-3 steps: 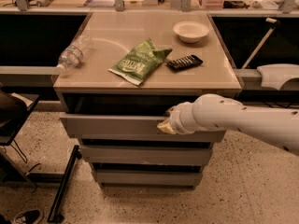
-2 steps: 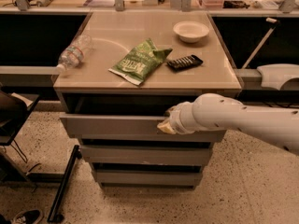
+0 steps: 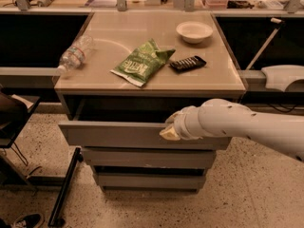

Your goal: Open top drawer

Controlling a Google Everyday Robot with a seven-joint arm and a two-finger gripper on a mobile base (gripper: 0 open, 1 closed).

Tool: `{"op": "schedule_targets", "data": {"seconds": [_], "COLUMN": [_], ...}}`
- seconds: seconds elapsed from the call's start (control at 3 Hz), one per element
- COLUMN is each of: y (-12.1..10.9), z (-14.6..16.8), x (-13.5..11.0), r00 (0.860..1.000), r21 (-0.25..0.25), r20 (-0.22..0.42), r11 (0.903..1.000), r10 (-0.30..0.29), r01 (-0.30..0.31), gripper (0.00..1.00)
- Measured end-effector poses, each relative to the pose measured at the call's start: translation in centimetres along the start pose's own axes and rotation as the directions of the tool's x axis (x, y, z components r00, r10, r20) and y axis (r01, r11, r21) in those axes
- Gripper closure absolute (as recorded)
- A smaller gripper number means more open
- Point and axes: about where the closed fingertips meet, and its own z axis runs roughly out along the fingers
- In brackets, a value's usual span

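Top drawer (image 3: pixel 114 135) at the top of a grey stack of three, right under the counter (image 3: pixel 228 77). Sticks out a little way past the two smaller drawers below it, the middle drawer (image 3: pixel 147 158) and the bottom drawer (image 3: pixel 147 180). Dark gap showing between its front and the counter edge.

Hand (image 3: pixel 170 132) at the top edge of the drawer front, right of the middle. Touches the front there, pale tip pointing left. Cannot tell if clenched or released. Joined to a thick white arm (image 3: pixel 237 125) coming in from the right side.

On the counter: a green snack bag (image 3: pixel 141 63) near the middle, lying flat. Just right of it, a small black bar (image 3: pixel 188 63), close to the bag but apart from it. Behind that, near the back, a pale bowl (image 3: pixel 194 31), right way up. Far to the left, a clear plastic bottle (image 3: pixel 75 55) lying on its side, close to the left edge.

Speckled floor (image 3: pixel 247 194) under it all, with a black pole (image 3: pixel 64 189) leaning low on the left.
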Motion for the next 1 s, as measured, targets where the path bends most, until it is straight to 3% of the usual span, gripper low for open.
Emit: {"op": "schedule_targets", "data": {"seconds": [1.0], "y": [1.3], "z": [-1.3], "x": [0.8], "r00": [1.000], "r21": [0.006], "r20": [0.002], "r11": [1.0000], "r10": [0.006], "r01": [-0.007], "gripper": [1.00]}}
